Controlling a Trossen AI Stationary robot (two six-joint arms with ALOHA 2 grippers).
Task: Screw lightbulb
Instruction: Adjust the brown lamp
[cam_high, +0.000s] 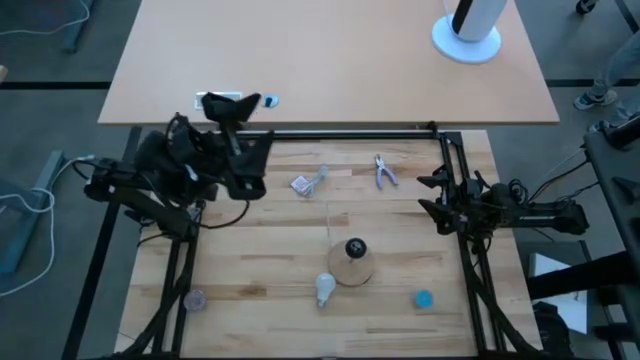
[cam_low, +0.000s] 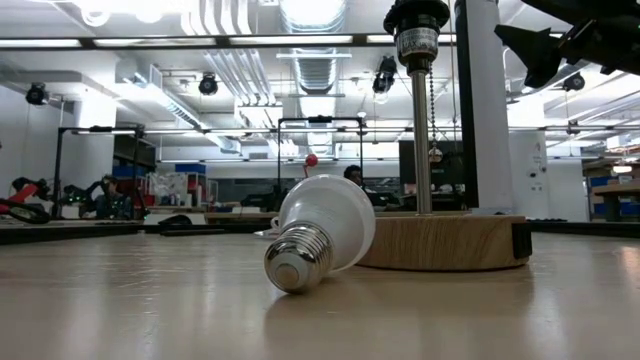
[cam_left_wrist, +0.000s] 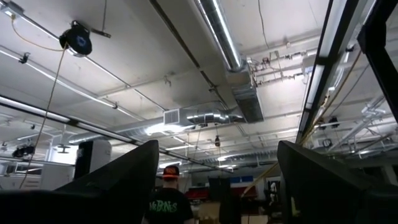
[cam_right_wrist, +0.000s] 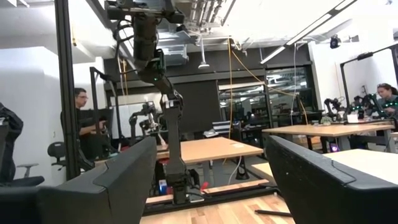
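Observation:
The white lightbulb (cam_high: 324, 288) lies on its side on the wooden table, its bulb end against the round wooden disc (cam_high: 352, 265) with the black socket (cam_high: 355, 247). In the low view the lightbulb (cam_low: 322, 228) points its grey screw base toward the camera and leans on the disc (cam_low: 450, 242). My left gripper (cam_high: 235, 103) is at the far left, raised and tipped upward, open and empty; its wrist view (cam_left_wrist: 217, 149) shows mostly the ceiling. My right gripper (cam_high: 428, 195) is open and empty at the right side, pointing toward the table's left (cam_right_wrist: 211, 143).
A crumpled clear wrapper (cam_high: 310, 182) and a small blue-handled tool (cam_high: 385, 172) lie at the far middle. A blue cap (cam_high: 423, 298) lies near right, a clear disc (cam_high: 194, 298) near left. A black frame (cam_high: 440, 140) borders the table. A person (cam_left_wrist: 169, 199) is in the room beyond.

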